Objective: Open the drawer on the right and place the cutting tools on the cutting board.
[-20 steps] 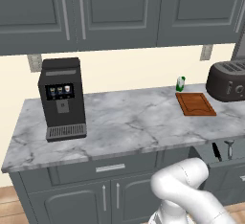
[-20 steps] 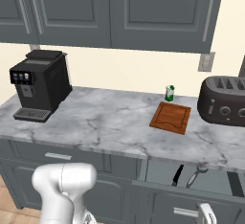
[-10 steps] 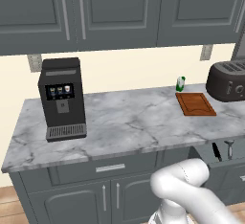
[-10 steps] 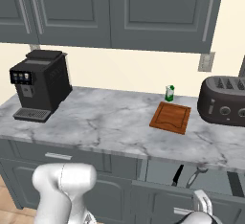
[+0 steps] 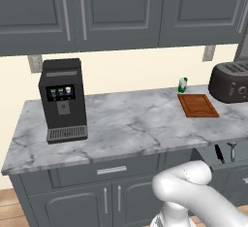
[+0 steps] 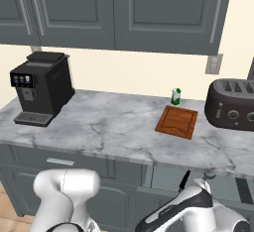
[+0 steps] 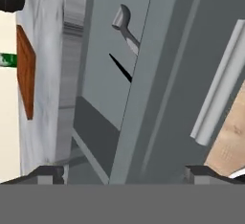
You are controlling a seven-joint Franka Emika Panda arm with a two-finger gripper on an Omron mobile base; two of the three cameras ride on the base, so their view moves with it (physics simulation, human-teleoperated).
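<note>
So the drawer [image 7: 110, 103] is pulled out already, and my gripper [image 7: 122, 173] sits low in front of it with the jaws spread wide and nothing between them. In the hand view the drawer's front panel runs right between the two fingertips [image 7: 48, 173], and its silver handle [image 7: 217, 89] is off to the side of the far tip. Past the panel, inside the grey box, I can see the black knife [image 7: 119, 67] and just beyond it the pale peeler [image 7: 125, 29], lying close together but apart. The cutting board [image 7: 26, 70] is further off, up on the marble counter [image 5: 131, 119] next to the little green bottle [image 5: 183, 84]. My plan is to lift clear of the front panel first, come over the box from above, line the jaws across the knife's thin handle and go low, since it looks flat and easy to miss. The risk, I reckon, is clipping the drawer rim on the way in.
</note>
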